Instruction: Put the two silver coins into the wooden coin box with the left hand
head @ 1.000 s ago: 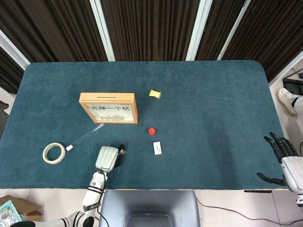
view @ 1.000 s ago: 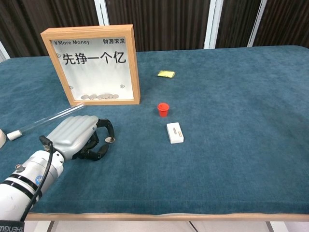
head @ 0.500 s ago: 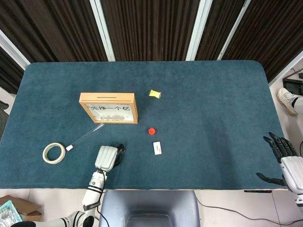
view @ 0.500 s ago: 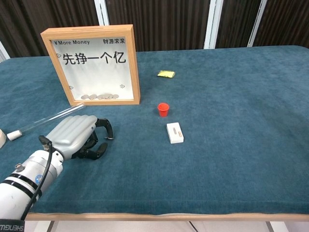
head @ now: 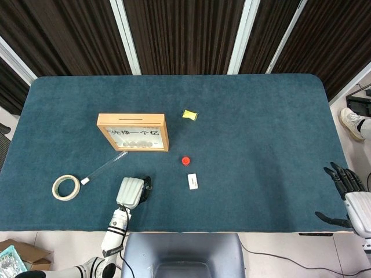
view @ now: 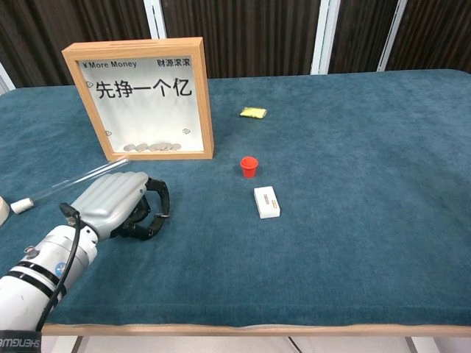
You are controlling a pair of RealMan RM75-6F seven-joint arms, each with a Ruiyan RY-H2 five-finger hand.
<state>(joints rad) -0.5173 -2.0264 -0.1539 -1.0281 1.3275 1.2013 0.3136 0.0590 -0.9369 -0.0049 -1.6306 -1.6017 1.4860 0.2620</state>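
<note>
A table covered in dark teal, felt-like cloth with rounded far corners fills both views, and behind it hang dark ribbed curtains split by pale vertical strips. The wooden coin box, a light timber frame with a clear front printed with black characters, stands upright toward 10 o'clock from the table's centre, with a row of silver coins lying along its inner floor. At about 7 o'clock, near the front edge, the left hand rests knuckles-up on the cloth, its smooth grey shell over black fingers that curl inward toward the thumb; whether a silver coin sits between them cannot be told, and no loose coin shows on the cloth. A clear thin tube lies slanted beside the hand, and a roll of tape lies at 8 o'clock. A small red cap, a white rectangular block and a crumpled yellow scrap sit near the centre. The right hand hangs off the table's 4 o'clock corner, its fingers apart and holding nothing.
</note>
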